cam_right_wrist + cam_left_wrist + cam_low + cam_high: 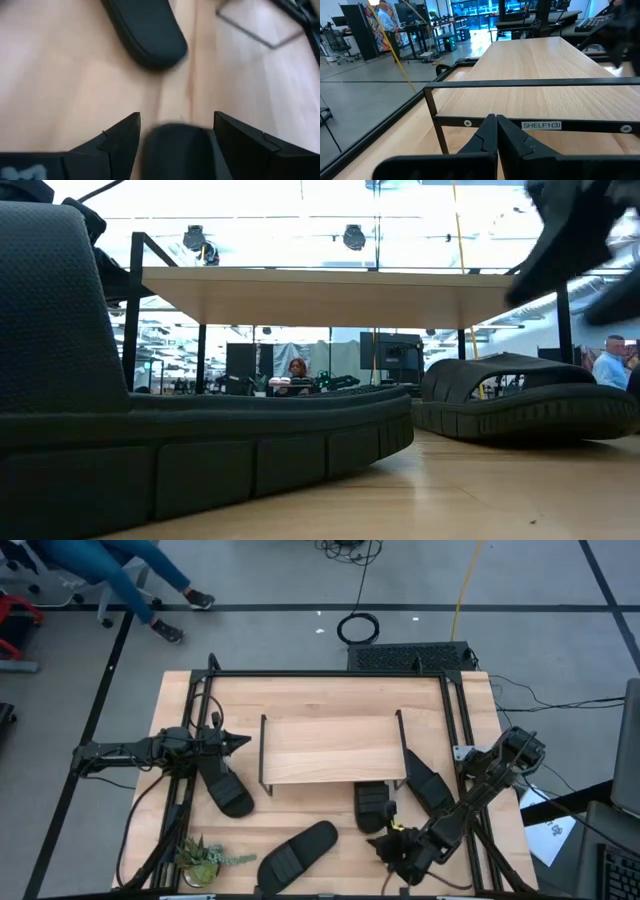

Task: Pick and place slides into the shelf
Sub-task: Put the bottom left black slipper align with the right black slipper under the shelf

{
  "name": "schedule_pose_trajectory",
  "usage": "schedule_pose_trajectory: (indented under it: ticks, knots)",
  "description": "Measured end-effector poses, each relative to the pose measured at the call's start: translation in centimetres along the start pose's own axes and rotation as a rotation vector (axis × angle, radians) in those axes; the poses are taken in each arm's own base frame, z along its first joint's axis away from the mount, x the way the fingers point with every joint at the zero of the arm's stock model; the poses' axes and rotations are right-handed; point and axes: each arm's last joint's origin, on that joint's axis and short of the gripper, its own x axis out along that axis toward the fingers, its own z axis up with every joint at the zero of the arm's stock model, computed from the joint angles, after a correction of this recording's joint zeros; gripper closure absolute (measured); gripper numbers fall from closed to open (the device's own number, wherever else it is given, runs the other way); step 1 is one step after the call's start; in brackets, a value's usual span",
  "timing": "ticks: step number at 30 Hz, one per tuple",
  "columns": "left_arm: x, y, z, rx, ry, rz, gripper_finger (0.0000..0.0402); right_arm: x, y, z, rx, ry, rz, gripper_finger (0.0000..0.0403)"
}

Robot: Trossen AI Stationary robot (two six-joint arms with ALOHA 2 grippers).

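Observation:
The shelf [330, 748] stands mid-table on thin black legs; it also shows in the left wrist view [545, 70]. Several black slides lie sole-down on the table. One [225, 785] is left of the shelf. One [298, 852] lies near the front edge [200, 450]. One [371, 805] lies half under the shelf's near edge [520, 395]. One [430, 785] is by its right end. My left gripper [240, 740] [496, 135] waits shut left of the shelf. My right gripper [395, 848] [175, 125] hangs open above the table's near right. The dark blurred shape low between its fingers is one of the slides.
A small potted plant [200, 858] stands at the near left corner. Black frame rails [452, 720] run along the table's sides and far edge. Bare wood lies between the front slide and the shelf. People show in the room beyond the table.

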Motion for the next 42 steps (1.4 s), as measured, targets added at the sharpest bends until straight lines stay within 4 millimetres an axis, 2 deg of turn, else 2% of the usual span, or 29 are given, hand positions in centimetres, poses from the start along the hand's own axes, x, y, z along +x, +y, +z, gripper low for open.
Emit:
schedule_pose_trajectory:
  ticks: [6, 9, 12, 16, 20, 22, 27, 31, 35, 42]
  knots:
    - [0.0, 0.0, 0.0, 0.000, 0.000, 0.001, 0.0401, -4.2, -1.8, 2.0, -0.004, -0.146, 0.051, 0.0161]
    - [0.0, 0.0, 0.0, 0.006, 0.000, 0.001, 0.0401, -6.4, -3.1, 2.7, -0.019, -0.218, 0.028, 0.0176]
    - [0.0, 0.0, 0.0, 0.012, 0.000, 0.001, 0.0401, -8.3, -4.6, 3.3, -0.042, -0.287, -0.083, 0.0210]
    - [0.0, 0.0, 0.0, 0.012, 0.000, 0.002, 0.0401, -9.8, -6.4, 3.4, -0.068, -0.320, -0.229, 0.0281]
    - [0.0, 0.0, 0.0, 0.019, 0.000, 0.004, 0.0401, -9.9, -7.5, 2.6, -0.130, -0.303, -0.287, 0.0373]
    - [0.0, 0.0, 0.0, 0.035, 0.000, 0.005, 0.0401, -9.7, -7.9, 1.9, -0.161, -0.289, -0.294, 0.0393]
    - [0.0, 0.0, 0.0, 0.046, -0.001, 0.005, 0.0401, -9.2, -8.9, 0.4, -0.197, -0.256, -0.338, 0.0393]
    - [0.0, 0.0, 0.2, 0.059, -0.022, 0.010, 0.0401, -10.1, -10.4, 0.1, -0.200, -0.271, -0.352, 0.0400]
    - [0.0, 0.1, 0.6, 0.064, -0.068, 0.014, 0.0401, -11.6, -12.4, -0.4, -0.098, -0.321, -0.343, 0.0401]
    - [0.0, 0.0, 0.7, 0.027, -0.080, -0.021, 0.0401, -11.7, -14.5, -4.7, -0.003, -0.393, -0.322, 0.0402]
